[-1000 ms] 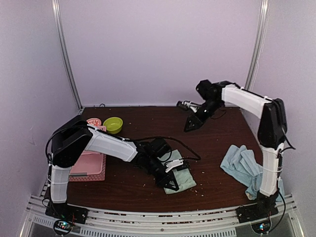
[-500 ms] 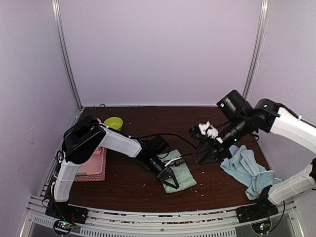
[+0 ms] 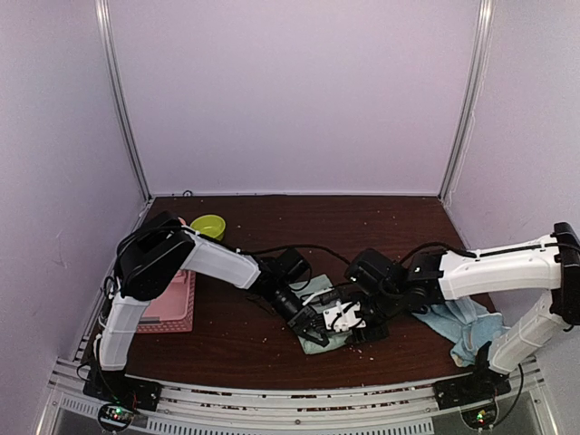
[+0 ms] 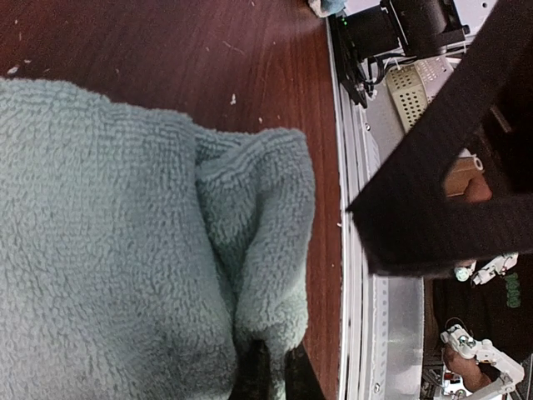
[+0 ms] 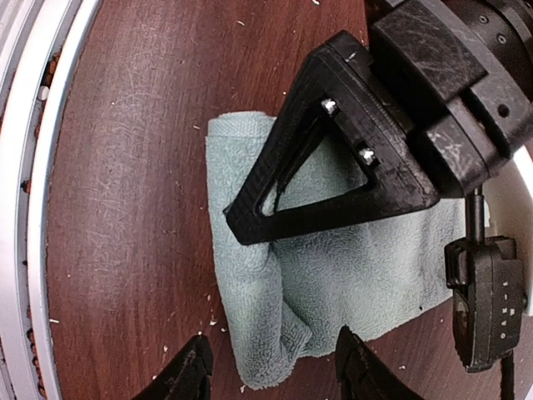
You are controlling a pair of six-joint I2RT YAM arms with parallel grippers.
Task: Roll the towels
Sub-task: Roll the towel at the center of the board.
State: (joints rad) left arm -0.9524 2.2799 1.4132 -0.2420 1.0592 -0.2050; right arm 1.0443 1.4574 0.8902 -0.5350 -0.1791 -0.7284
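Two grippers crowd the mint green towel [image 3: 315, 343], which lies on the dark table [image 3: 227, 349] in the lower middle of the top view. At the bottom edge of the left wrist view, the left gripper [image 4: 271, 377] is pinched onto a raised fold of this towel, with the cloth bunched into a ridge above the fingertips. The right gripper [image 5: 275, 375] hangs just over the towel's folded corner, its fingers [image 5: 190, 373] spread wide and holding nothing. A light blue towel [image 3: 467, 322] lies crumpled at the right, partly under the right arm. A pink basket [image 3: 172, 304] and a green bowl [image 3: 208, 227] sit at the left.
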